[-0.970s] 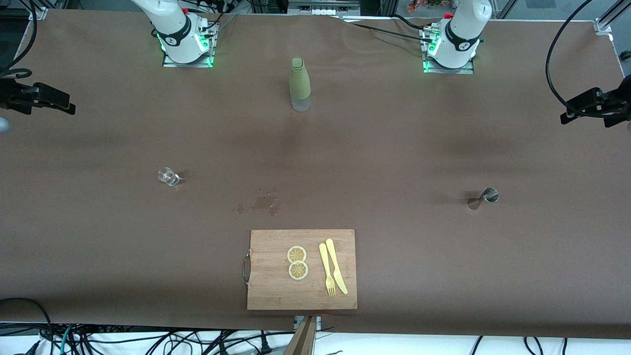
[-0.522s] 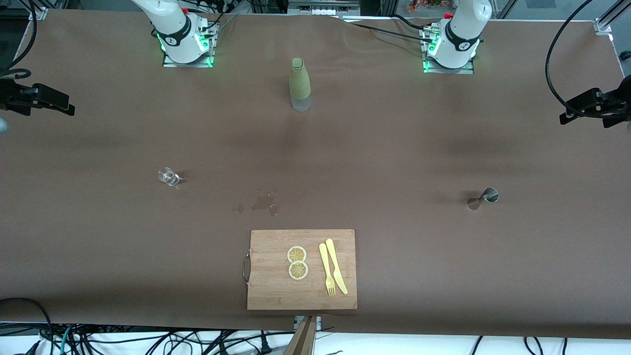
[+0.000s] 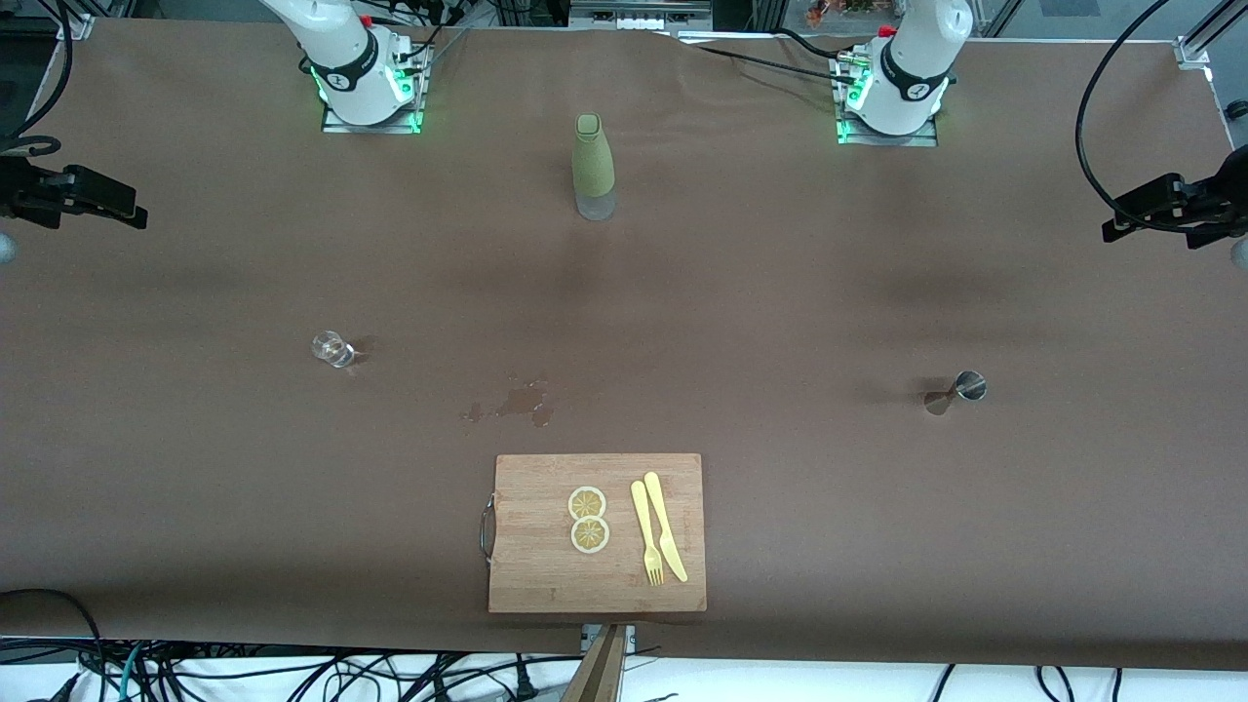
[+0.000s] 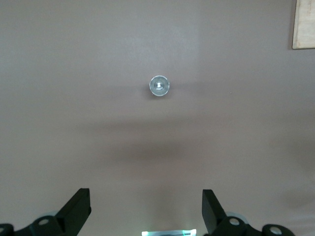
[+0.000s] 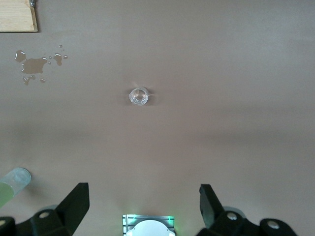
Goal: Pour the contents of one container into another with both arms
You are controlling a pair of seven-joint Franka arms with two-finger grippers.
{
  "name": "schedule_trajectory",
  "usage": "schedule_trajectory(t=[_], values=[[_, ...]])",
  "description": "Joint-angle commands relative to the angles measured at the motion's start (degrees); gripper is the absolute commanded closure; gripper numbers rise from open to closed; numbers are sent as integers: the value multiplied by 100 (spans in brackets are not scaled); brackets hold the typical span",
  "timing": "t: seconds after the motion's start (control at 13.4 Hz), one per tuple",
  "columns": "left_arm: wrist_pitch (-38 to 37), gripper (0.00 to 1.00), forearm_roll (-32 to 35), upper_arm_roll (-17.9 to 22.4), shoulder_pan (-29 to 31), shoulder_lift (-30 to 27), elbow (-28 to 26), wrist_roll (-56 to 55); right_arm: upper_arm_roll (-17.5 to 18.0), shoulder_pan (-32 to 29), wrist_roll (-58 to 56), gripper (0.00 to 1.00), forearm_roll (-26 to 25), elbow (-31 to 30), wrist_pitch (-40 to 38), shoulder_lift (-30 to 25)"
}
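Nothing on the counter [image 3: 780, 292] has moved: jigger [image 3: 969, 386] sits toward the left arm's end, cup [image 3: 331, 348] toward the right's, both tools [image 4: 146, 212] [image 5: 144, 206] high, wide, empty — tiny targets, easily knocked over.

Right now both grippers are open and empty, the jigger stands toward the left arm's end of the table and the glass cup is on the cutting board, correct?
Not quite. The glass cup stands on the bare table toward the right arm's end, not on the cutting board, as the front view shows. The rest holds: jigger, left gripper, right gripper.
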Motion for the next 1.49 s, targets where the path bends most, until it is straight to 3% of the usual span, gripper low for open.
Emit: schedule_trajectory(t=[0.0,1.42], values=[[-135,0,140,-7,40,71,109,158,8,-69,-95,0,38,-78,65,-72],[-214,0,210,-51,49,115,162,-209,-36,-438,-639,0,73,-87,100,-63]])
